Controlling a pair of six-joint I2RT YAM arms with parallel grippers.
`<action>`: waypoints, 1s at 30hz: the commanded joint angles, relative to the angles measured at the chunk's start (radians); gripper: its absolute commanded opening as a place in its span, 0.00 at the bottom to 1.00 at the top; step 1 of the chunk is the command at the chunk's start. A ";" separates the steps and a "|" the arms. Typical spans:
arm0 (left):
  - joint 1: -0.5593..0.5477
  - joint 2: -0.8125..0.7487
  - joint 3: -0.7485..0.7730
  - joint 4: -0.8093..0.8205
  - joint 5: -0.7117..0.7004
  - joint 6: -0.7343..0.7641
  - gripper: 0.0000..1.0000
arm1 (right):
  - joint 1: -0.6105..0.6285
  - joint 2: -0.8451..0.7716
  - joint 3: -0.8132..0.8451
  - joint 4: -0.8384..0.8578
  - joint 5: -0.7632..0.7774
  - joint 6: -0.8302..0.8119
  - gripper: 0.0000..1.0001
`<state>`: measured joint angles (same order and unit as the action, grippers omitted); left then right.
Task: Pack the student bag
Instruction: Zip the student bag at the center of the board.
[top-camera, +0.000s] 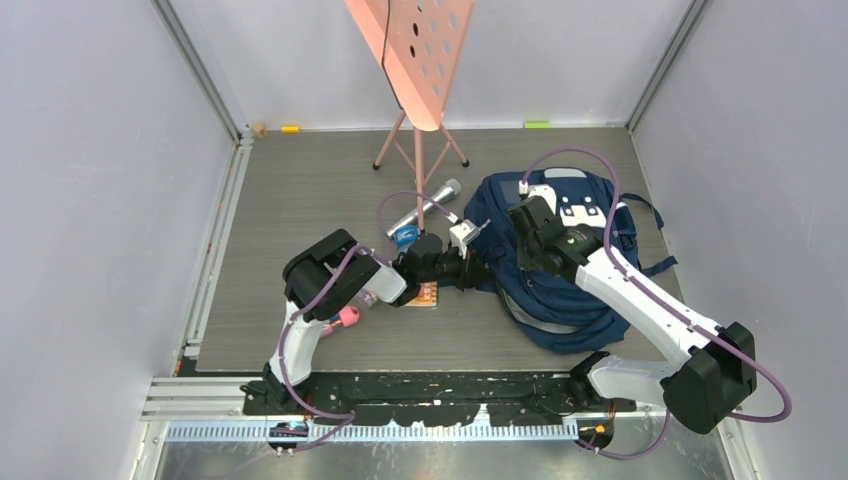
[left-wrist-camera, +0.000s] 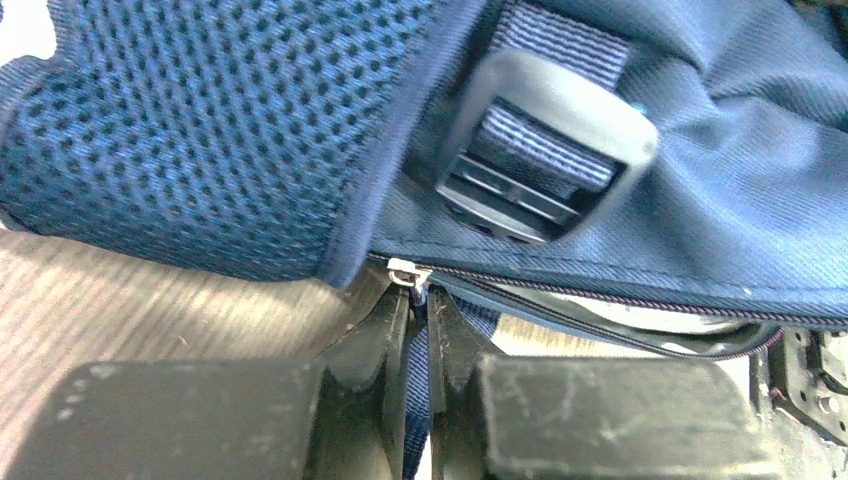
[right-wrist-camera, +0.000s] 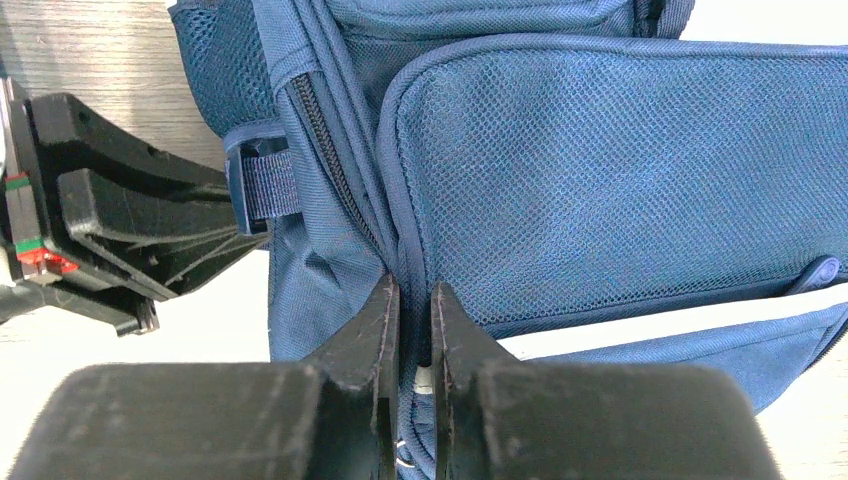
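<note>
Bag (top-camera: 560, 270) lying flat, long axis running near-far, grey-patch end pointing far. Left gripper (left-wrist-camera: 420, 300) pinching zip pull (left-wrist-camera: 417, 338); right gripper (right-wrist-camera: 410, 295) clamping bag fabric.

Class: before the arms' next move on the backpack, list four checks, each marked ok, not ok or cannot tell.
1. Left end effector pinching the zipper pull: ok.
2. Right end effector clamped on student bag fabric: ok.
3. Zip opening wide enough for packing: not ok, only a slit shows.
4. Bag's interior free for contents: cannot tell, hidden.
</note>
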<state>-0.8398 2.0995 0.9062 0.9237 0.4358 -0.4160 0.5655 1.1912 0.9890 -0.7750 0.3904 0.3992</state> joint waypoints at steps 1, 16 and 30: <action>-0.048 -0.054 -0.052 0.049 -0.002 -0.020 0.01 | -0.016 -0.030 0.008 0.099 0.113 0.032 0.00; -0.167 -0.154 -0.082 0.006 0.010 -0.034 0.00 | -0.016 0.001 -0.022 0.175 0.193 0.035 0.01; -0.338 -0.226 0.020 -0.044 -0.006 -0.068 0.00 | -0.008 0.056 -0.073 0.281 0.165 0.067 0.00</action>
<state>-1.1099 1.9152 0.8516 0.8391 0.3573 -0.4580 0.5686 1.2190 0.9131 -0.6708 0.4446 0.4232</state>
